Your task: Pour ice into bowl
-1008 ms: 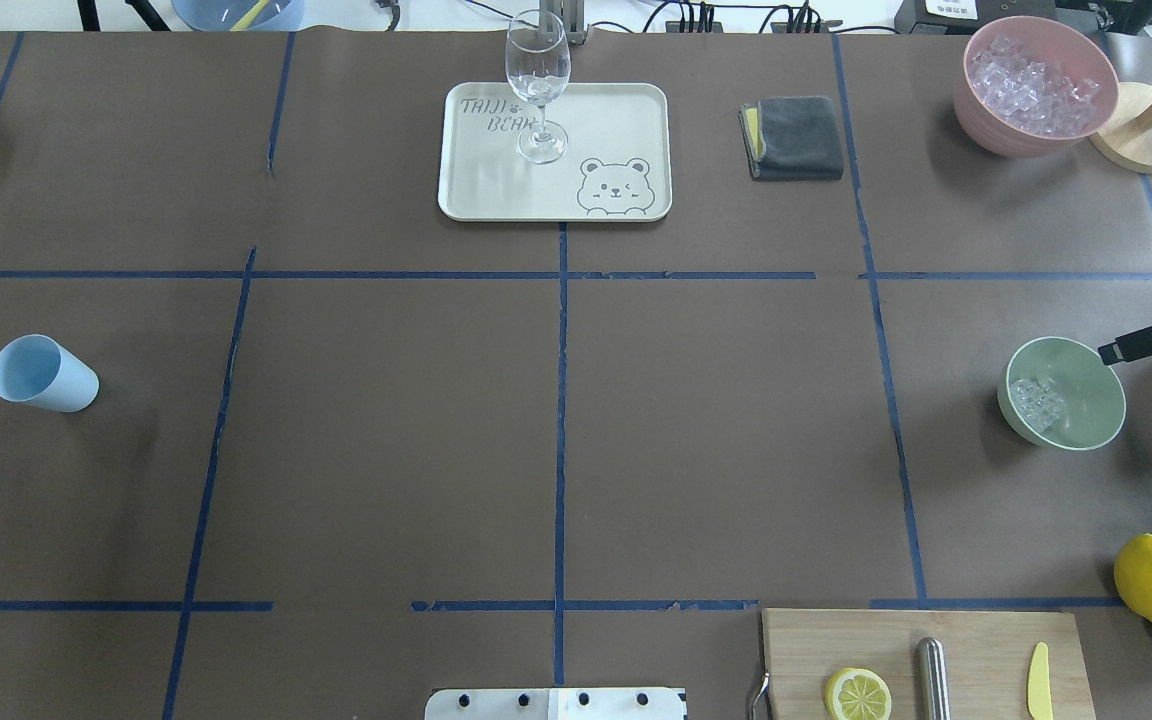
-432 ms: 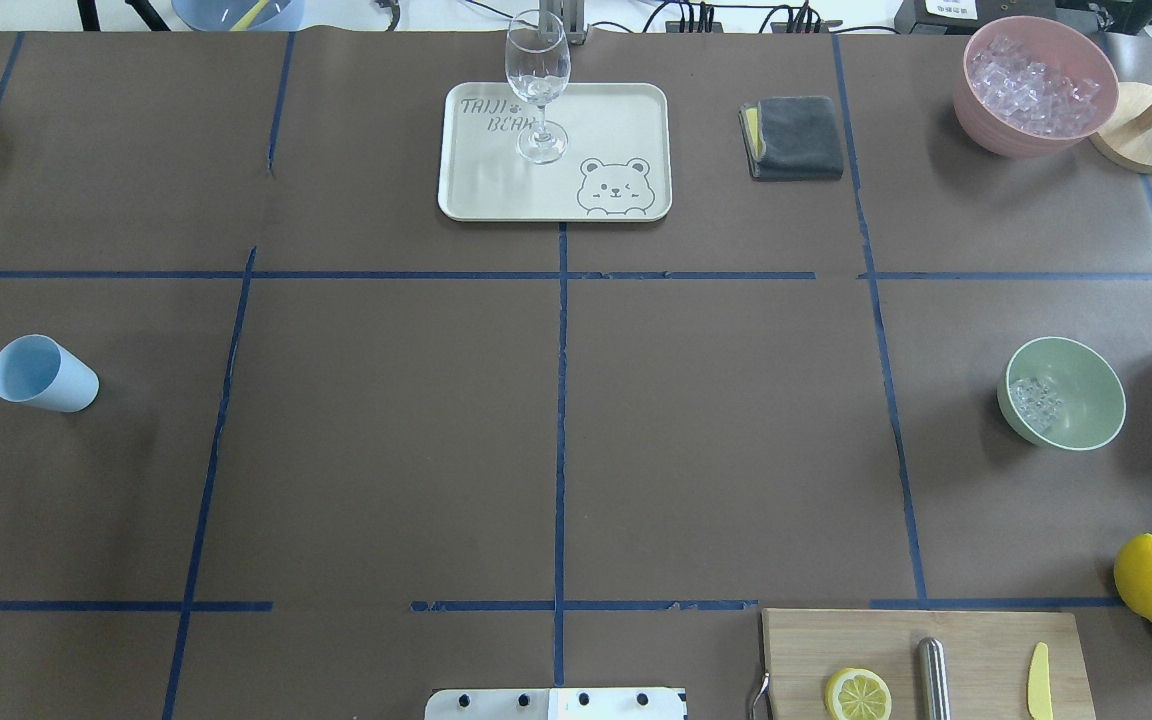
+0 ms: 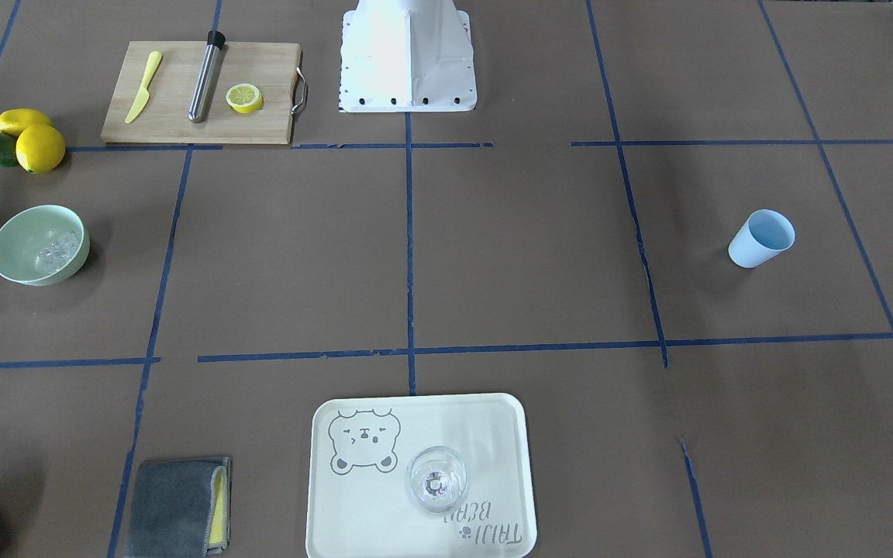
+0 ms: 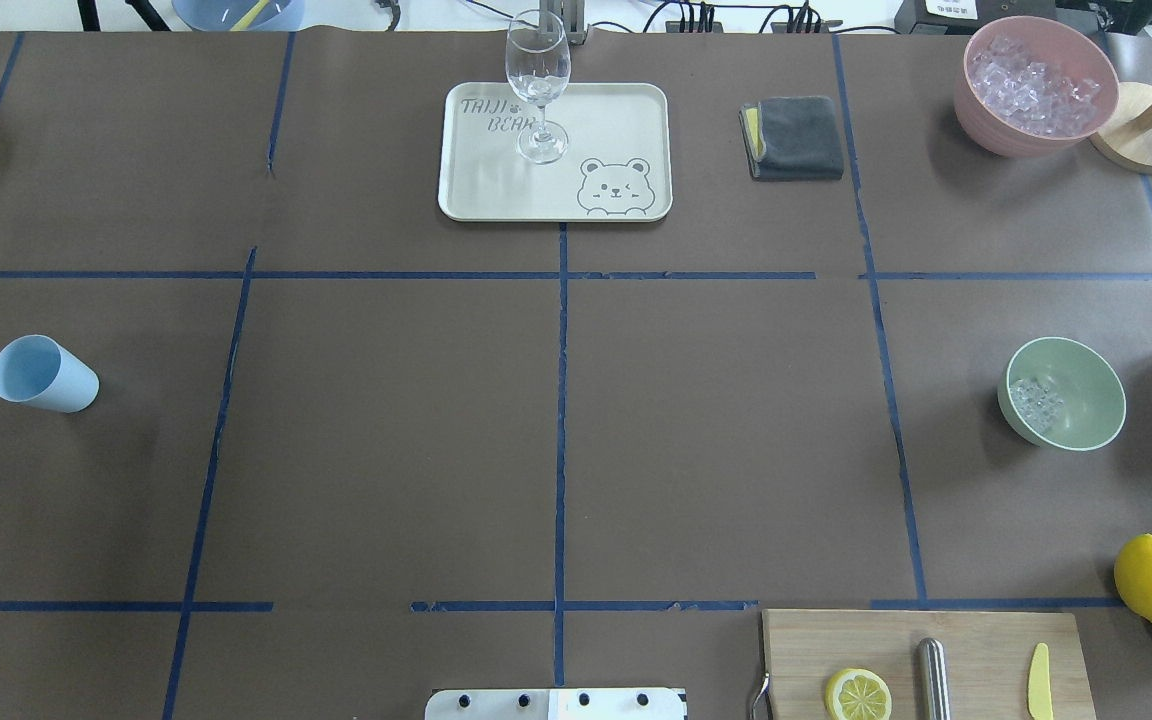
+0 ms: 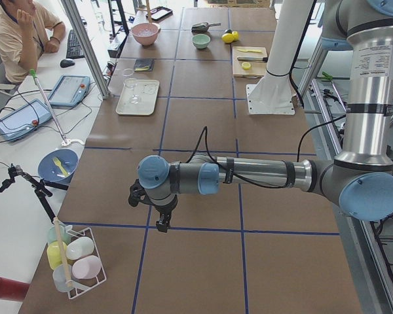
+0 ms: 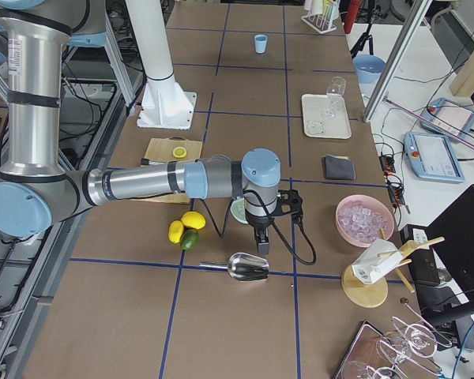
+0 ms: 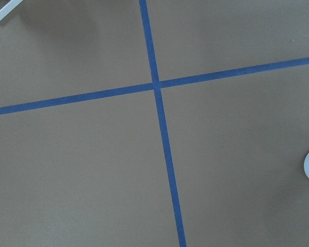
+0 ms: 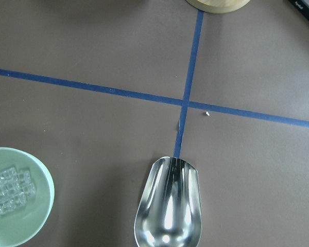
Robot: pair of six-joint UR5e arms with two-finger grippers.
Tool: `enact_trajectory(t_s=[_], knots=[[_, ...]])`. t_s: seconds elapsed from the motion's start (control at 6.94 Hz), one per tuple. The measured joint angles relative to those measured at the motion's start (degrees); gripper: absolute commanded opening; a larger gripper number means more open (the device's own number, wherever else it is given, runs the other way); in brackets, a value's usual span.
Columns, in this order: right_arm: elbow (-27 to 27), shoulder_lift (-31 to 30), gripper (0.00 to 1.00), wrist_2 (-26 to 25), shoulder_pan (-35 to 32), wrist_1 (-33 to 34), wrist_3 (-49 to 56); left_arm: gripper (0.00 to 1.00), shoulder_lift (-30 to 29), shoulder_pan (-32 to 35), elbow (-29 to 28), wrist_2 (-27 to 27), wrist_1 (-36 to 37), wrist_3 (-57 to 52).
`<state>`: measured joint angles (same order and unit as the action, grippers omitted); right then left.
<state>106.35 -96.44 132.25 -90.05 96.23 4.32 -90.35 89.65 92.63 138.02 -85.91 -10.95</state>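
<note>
The left arm point(image 5: 262, 173) and right arm point(image 6: 142, 183) each stretch out level, the left gripper point(image 5: 162, 224) and right gripper point(image 6: 261, 243) pointing straight down, finger spacing indiscernible.

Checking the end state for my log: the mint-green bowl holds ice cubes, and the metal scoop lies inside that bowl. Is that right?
Not quite. The mint-green bowl does hold ice cubes, but the metal scoop is not inside it. It lies on the table beside the bowl, apart from it. The right wrist-mounted view shows this.
</note>
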Motion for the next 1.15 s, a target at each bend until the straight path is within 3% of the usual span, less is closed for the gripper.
enact_trajectory(t_s=[1.15], knots=[[-1.2, -0.7, 1.00, 0.4, -0.1, -0.1, -0.3, 1.00, -1.0, -0.2, 1.5, -0.9, 0.1, 0.1]])
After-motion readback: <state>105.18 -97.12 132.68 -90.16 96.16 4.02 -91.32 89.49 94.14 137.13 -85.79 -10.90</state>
